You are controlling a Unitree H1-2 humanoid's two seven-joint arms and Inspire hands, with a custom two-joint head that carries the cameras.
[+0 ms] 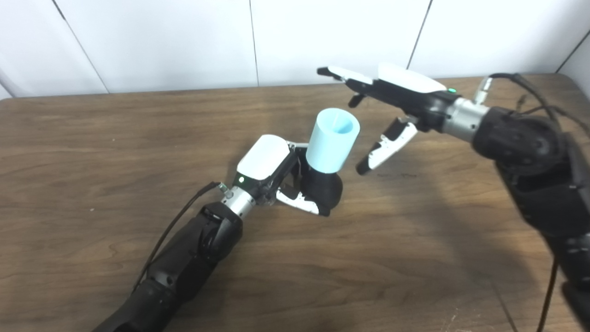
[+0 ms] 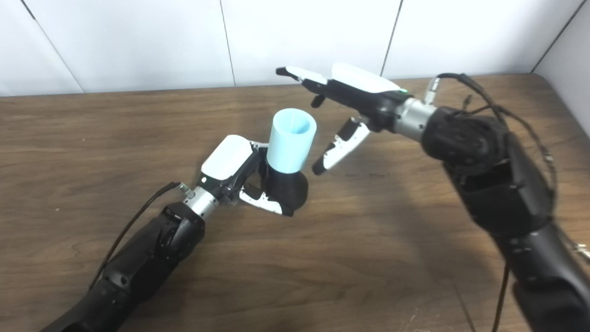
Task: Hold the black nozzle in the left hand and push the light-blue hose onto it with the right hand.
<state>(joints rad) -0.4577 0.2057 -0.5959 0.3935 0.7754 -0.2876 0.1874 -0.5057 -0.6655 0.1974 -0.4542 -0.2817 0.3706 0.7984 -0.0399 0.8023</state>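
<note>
Left hand (image 1: 276, 173) grips black nozzle (image 1: 325, 186) bearing light-blue hose (image 1: 333, 140); right hand (image 1: 392, 106) spread empty just beside.

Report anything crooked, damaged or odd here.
The light-blue hose sits on the black nozzle leaning right, not upright. The left hand grips the nozzle; the right hand is open beside it. No damage visible.

Brown wood-grain table (image 1: 92, 138); nozzle (image 1: 325, 189) base apparently resting on it.
</note>
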